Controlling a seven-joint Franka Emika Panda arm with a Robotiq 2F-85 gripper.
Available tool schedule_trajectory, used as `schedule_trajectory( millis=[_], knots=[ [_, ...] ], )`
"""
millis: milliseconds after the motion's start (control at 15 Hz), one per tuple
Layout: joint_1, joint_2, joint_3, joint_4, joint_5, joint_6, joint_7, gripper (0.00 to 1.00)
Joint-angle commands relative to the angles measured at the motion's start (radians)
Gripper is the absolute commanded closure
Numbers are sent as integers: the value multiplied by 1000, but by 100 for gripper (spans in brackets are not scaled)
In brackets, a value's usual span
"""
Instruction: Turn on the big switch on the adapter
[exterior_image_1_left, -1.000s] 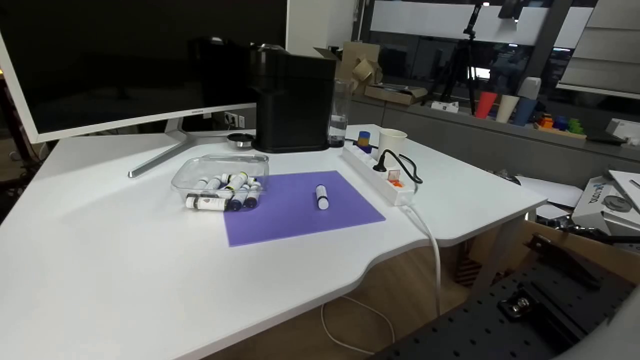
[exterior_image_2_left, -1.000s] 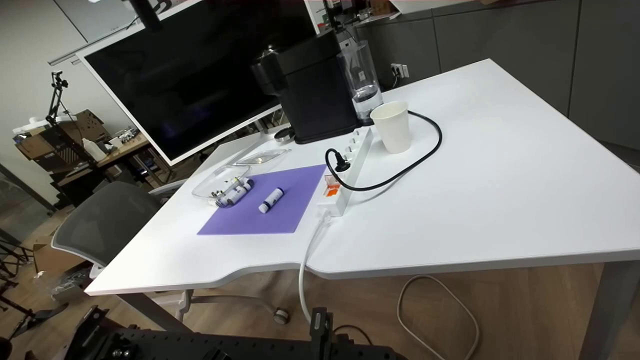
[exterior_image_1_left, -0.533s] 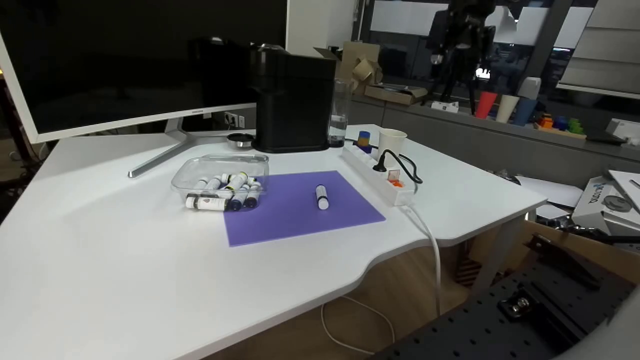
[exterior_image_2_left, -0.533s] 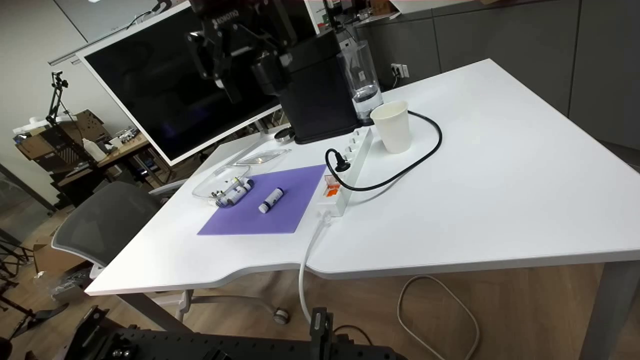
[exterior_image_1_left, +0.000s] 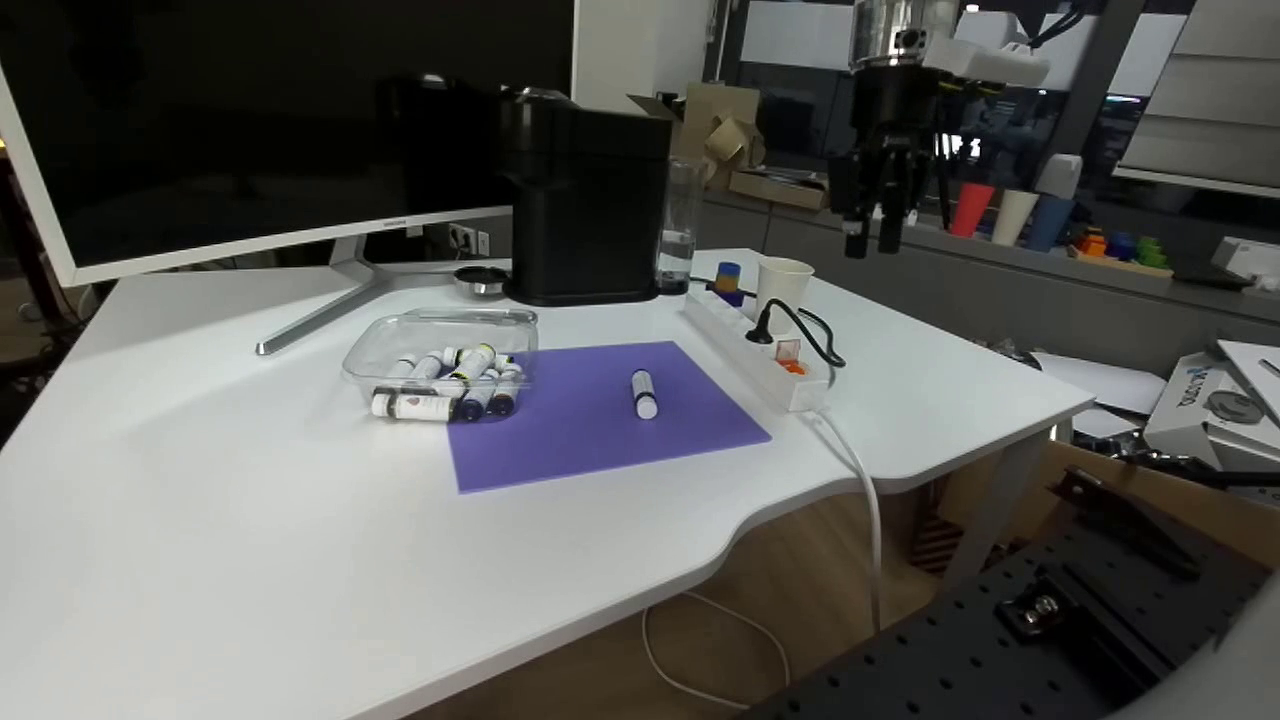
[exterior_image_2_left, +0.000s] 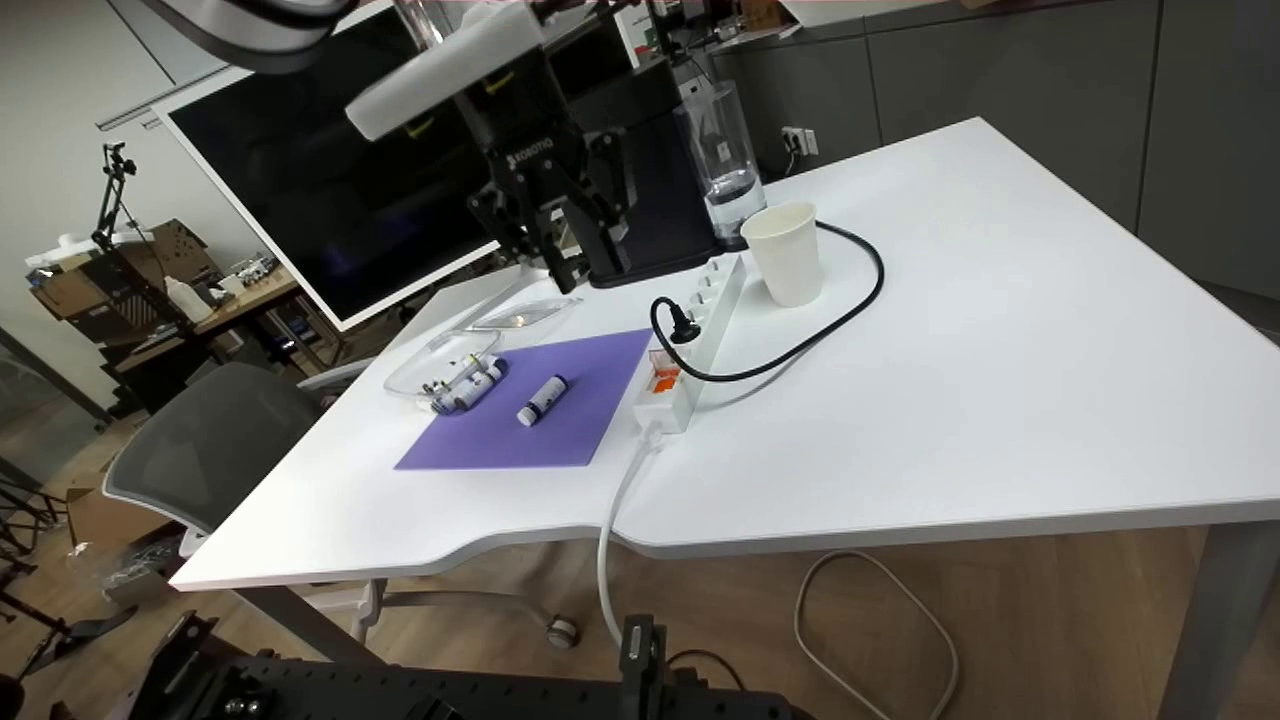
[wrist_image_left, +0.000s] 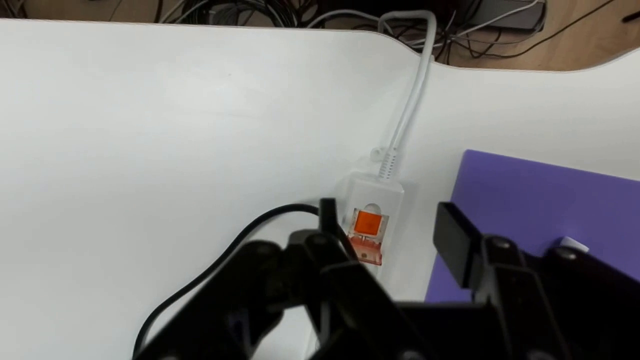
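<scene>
Below the fingers (wrist_image_left: 454, 245), table (wrist_image_left: 150, 125): hard stop if a press misses.
Adapter (exterior_image_1_left: 752, 358): well below the fingers; may slide under an off-centre push.
Cord (wrist_image_left: 220, 262): runs below one finger; could snag it.
Fingers: spread, holding nothing; lowered thus, they may straddle their target.
Flap (wrist_image_left: 364, 248): raised, below the fingers' gap; a brush could drop it.
Switch (wrist_image_left: 368, 223): seen between the fingers, below them; setting unclear.
</scene>
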Motion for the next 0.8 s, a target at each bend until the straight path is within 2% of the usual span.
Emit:
schedule_trajectory(
  millis=[0,200,267,333,467,733],
  knots=[
    [-23,61,26,-2,-37,53,43,75],
    [-34,118,32,-10,-40,109,41,95],
    [-38,135,32,-12,-42,134,42,99],
    [-40,112,42,-7,-25,95,13,85],
    [-46,140,44,-10,-26,124,14,98],
    [-48,170,49,-5,-18,155,31,100]
  ],
)
